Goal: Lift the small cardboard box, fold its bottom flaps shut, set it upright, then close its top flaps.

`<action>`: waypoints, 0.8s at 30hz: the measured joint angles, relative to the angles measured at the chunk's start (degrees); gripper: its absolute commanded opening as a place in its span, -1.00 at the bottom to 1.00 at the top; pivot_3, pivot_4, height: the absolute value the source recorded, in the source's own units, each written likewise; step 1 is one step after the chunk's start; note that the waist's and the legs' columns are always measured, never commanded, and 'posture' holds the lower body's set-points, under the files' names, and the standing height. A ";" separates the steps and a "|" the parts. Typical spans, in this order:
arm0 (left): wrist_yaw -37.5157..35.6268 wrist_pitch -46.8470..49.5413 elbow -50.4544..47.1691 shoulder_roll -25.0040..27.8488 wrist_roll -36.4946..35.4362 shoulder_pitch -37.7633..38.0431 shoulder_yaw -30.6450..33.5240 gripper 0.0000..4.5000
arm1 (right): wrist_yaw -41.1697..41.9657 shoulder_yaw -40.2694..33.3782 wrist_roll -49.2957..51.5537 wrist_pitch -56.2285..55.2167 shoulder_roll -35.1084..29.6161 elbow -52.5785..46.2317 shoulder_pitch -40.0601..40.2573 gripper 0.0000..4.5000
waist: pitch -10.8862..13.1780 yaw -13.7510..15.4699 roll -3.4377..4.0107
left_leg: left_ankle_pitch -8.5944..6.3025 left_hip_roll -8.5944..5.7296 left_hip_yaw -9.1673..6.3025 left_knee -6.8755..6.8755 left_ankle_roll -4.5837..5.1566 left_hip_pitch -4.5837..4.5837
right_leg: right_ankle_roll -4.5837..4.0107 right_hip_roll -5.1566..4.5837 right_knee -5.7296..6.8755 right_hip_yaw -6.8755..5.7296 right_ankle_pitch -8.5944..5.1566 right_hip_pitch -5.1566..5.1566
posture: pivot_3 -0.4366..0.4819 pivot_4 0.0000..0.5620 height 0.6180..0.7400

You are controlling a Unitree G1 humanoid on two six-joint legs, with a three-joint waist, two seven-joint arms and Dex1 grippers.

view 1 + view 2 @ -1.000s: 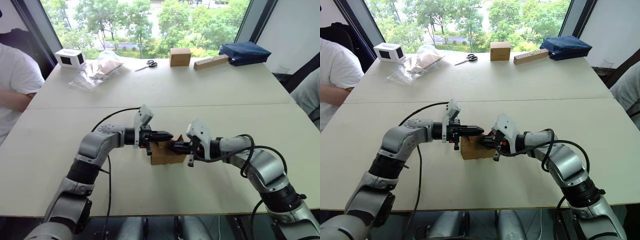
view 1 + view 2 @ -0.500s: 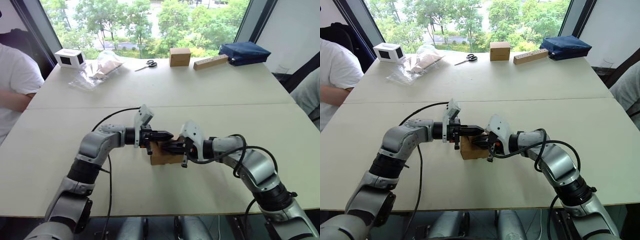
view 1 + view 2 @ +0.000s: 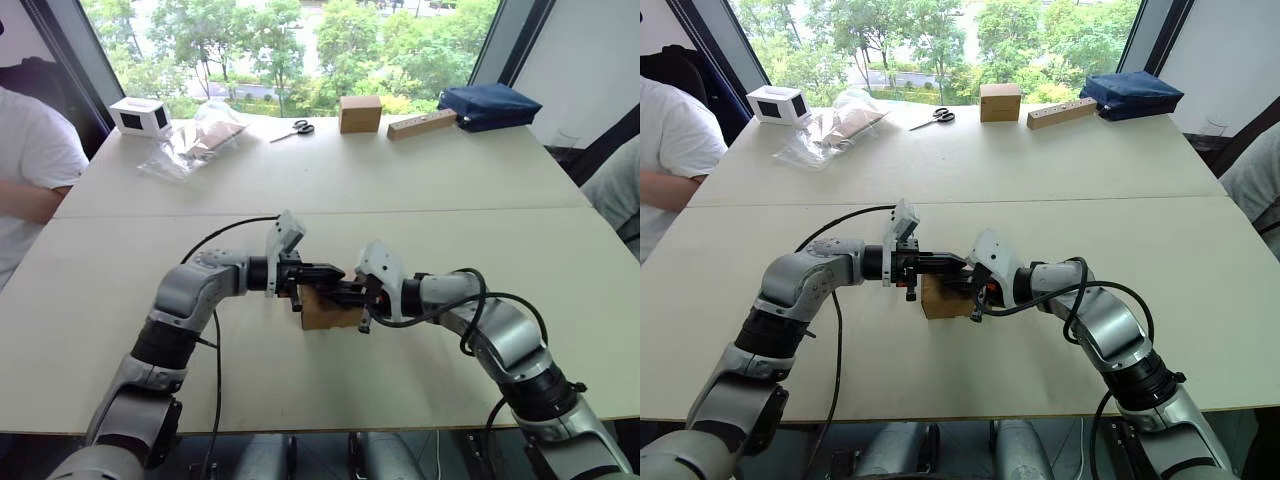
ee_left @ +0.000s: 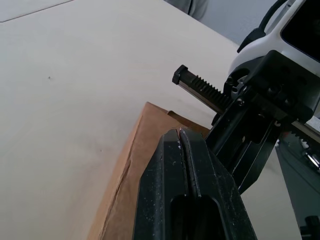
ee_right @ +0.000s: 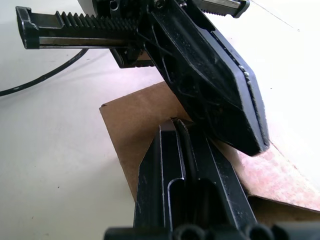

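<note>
The small cardboard box point(image 3: 322, 312) is plain brown and rests on the table near its front middle, between my two arms. My left gripper point(image 3: 338, 271) reaches in from the left with its fingers pressed together, and its tip hovers over the box's top. My right gripper point(image 3: 340, 293) comes from the right, also shut, with its tip low on the box's top just under the left one. The left wrist view has the shut fingertips point(image 4: 181, 132) above a box edge point(image 4: 131, 170). In the right wrist view the left gripper crosses over my right fingertips point(image 5: 175, 124).
Along the far edge stand a white box with black panels point(image 3: 139, 116), a crumpled plastic bag point(image 3: 195, 140), scissors point(image 3: 293, 130), a tan cube carton point(image 3: 359, 113), a wooden strip point(image 3: 423, 124) and a blue bag point(image 3: 488, 104). A person point(image 3: 30, 170) sits at the left.
My right gripper has slid leftward across the box top until its tip lies under the left gripper's tip. The left arm has hardly moved.
</note>
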 measured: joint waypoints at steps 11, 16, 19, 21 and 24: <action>-1.26 -2.12 -3.22 2.15 1.08 3.63 -1.84 -1.00 | 0.63 -13.35 11.37 8.11 -3.92 -6.26 1.50 -0.97 | 0.00 -0.05 0.01 | -0.01 0.02 0.00 -0.01 0.01 0.00 | 0.00 -0.01 0.00 0.00 0.00 0.00 | -0.05 -0.47 1.00; -0.22 1.73 -6.31 3.15 -2.56 3.63 2.33 -1.00 | -0.53 -12.45 9.61 7.02 -4.52 -3.84 0.41 -0.97 | 0.00 -0.04 0.00 | -0.01 0.02 0.00 -0.01 0.01 -0.01 | 0.00 -0.01 -0.01 0.00 0.00 0.00 | -0.05 -0.47 1.00; 0.95 2.96 -7.23 3.64 -3.75 3.74 4.03 -1.00 | -0.34 -8.43 6.41 4.05 -4.57 -0.97 0.34 -0.97 | 0.00 -0.06 0.00 | -0.01 0.02 0.01 -0.01 0.01 0.00 | 0.00 0.00 0.00 0.00 0.00 0.00 | -0.05 -0.47 1.00; 1.47 3.24 -7.73 3.73 -3.95 4.30 4.14 -1.00 | -0.06 -6.55 5.03 2.97 -4.49 0.30 0.34 -0.97 | 0.00 -0.06 0.00 | 0.00 0.02 0.01 -0.01 0.01 0.00 | 0.00 -0.01 -0.01 0.00 0.00 0.00 | -0.05 -0.47 1.00; 2.23 3.19 -8.21 4.11 -3.48 6.59 3.13 -1.00 | 0.45 -4.16 2.71 0.29 -4.21 3.19 -0.41 -0.97 | 0.00 -0.06 0.00 | 0.00 0.02 0.01 -0.01 0.01 0.00 | 0.00 0.00 -0.01 0.00 0.00 0.00 | -0.05 -0.47 1.00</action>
